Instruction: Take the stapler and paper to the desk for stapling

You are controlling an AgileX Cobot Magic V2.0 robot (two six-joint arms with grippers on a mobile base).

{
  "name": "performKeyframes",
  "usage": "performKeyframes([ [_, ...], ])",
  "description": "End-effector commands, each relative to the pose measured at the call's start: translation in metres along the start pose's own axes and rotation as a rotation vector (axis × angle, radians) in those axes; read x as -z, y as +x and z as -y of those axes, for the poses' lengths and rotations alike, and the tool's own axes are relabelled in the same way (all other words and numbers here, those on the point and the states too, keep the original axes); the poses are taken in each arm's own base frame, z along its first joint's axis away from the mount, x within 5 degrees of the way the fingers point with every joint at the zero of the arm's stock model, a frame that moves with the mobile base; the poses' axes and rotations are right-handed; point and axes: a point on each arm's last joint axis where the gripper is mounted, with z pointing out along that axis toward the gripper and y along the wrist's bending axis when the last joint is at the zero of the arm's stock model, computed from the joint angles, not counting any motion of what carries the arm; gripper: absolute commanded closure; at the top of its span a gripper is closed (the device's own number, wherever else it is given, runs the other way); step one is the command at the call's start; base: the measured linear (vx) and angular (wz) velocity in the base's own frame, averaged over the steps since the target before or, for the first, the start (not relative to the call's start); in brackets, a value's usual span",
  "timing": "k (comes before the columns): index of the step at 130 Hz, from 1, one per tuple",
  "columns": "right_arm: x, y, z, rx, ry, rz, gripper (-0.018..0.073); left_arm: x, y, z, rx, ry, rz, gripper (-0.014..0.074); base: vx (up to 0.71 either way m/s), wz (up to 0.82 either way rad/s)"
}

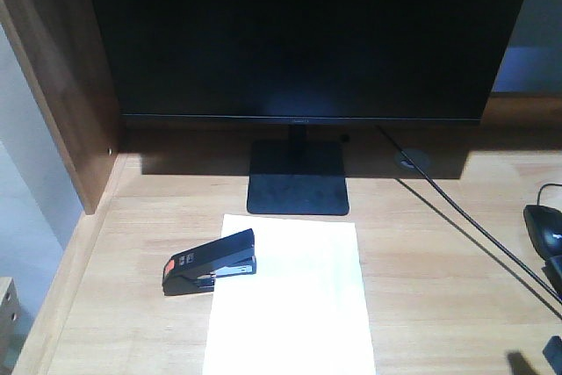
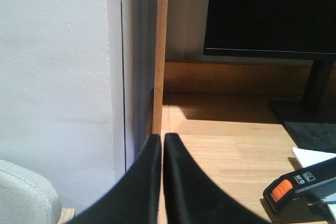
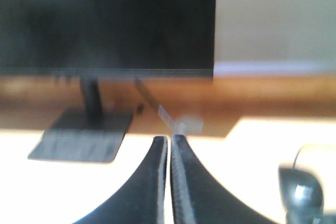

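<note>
Stapler [image 2: 302,187] sits on desk [image 2: 226,145], mouth over paper [image 1: 290,296] edge, ahead-right of left gripper [image 2: 163,145], nearer arm. Long axis slants up-right. Left, right gripper [image 3: 169,145]: jaws closed, empty.
</note>
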Motion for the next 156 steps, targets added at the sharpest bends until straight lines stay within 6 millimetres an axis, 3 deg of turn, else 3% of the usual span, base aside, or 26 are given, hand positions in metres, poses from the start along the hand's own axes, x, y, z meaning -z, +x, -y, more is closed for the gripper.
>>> performKeyframes([
  [1, 0.001, -0.015, -0.002, 0.021, -0.019, 0.085, 0.0565, 0.001, -0.004, 0.0, 0.016, 0.001, 0.083, 0.0603, 0.0, 0.0],
  [33, 0.002, -0.01, 0.006, 0.018, 0.075, 0.081, 0.0565, 0.001, -0.004, 0.0, 0.016, 0.001, 0.083, 0.0603, 0.0, 0.0],
  [77, 0.018, 0.043, 0.009, 0.02, 0.131, 0.167, 0.0565, 0.001, -0.004, 0.0, 0.016, 0.001, 0.083, 0.0603, 0.0, 0.0],
  [156, 0.019, 0.044, 0.008, 0.036, 0.125, 0.16, 0.0565, 0.001, -0.004, 0.0, 0.016, 0.001, 0.083, 0.0603, 0.0, 0.0],
])
